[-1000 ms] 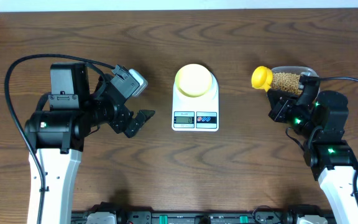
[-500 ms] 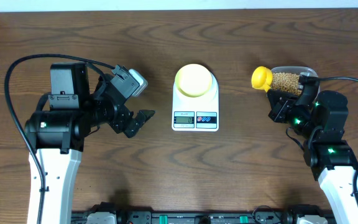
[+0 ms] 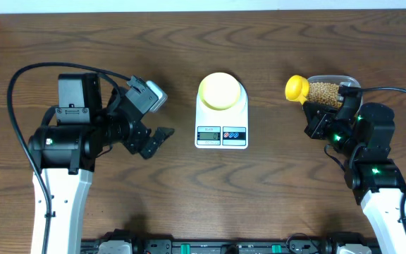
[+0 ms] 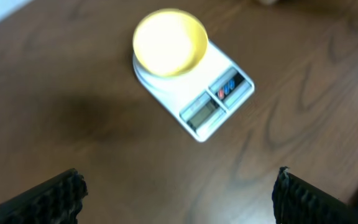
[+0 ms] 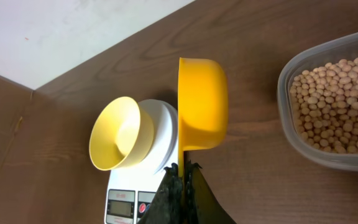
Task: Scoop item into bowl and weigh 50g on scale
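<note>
Only the left gripper (image 3: 155, 140) has edged nearer, jaws apart. On the scale (image 3: 221, 134) the bowl (image 3: 220, 90) sits empty; far-right tub (image 5: 288, 132) holds beans (image 5: 337, 106); right gripper (image 5: 182, 177) clamps the yellow spoon (image 5: 202, 102).

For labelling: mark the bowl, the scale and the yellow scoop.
bowl (image 3: 220, 91): overhead view, middle of its inside.
scale (image 3: 221, 121): overhead view, bare top beside the bowl.
scoop (image 5: 202, 102): right wrist view, outer wall of its cup.
</note>
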